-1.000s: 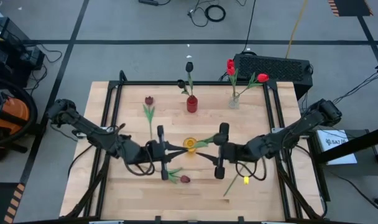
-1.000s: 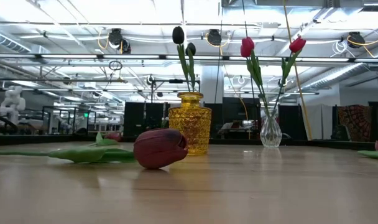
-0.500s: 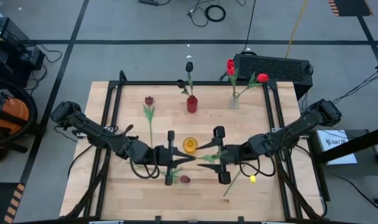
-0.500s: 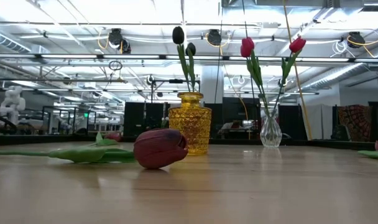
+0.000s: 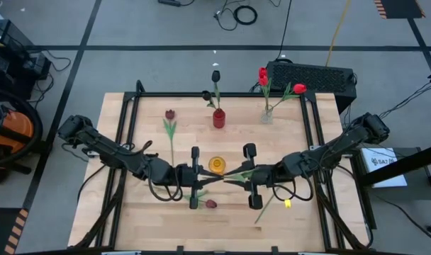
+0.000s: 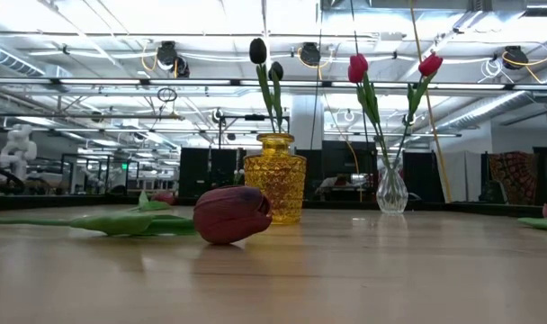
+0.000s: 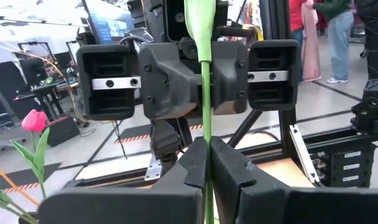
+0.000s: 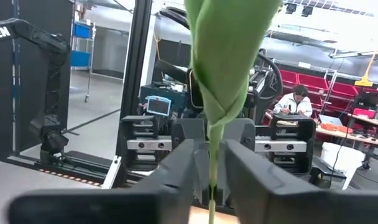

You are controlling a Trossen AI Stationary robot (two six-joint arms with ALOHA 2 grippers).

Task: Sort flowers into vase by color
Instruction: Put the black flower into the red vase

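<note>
Since a second ago both arms have shifted only slightly, meeting over the middle of the wooden surface [image 5: 144, 212]. The room behind holds ceiling lights and racks; some readable writing. The left gripper [image 7: 203, 163] has fingers clamped and the right gripper [image 8: 209, 165] has fingers closing on one flower stem [image 7: 206, 106], held between them, its long axis running roughly left-right just beside the yellow vase [image 5: 216, 165].

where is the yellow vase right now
In the high view, the yellow vase stands mid-table, between the left gripper and right gripper.
</note>
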